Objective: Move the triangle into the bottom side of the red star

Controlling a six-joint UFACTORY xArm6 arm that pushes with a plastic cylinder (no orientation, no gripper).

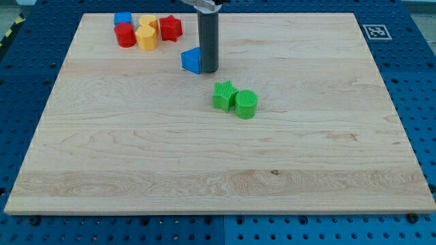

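Blue triangle (191,60) sits on the counter (218,156) toward the view's top, below and slightly right of the red star (170,28), with a clear gap between them. No pincer on this rig, so nothing is clenched or released; the rod ends in my tip (208,70), which rests against the triangle's right side. Other items, largest group first: a cluster at the top left of red cylinder (125,35), yellow block (146,37), a second yellow block (148,22) and blue cube (122,18); then green star (223,95) touching green cylinder (246,104) near mid-board. Judgement: the triangle looks light, rigid and likely to slide or rotate easily. Push on a flat face near its middle, from below, to limit spin.
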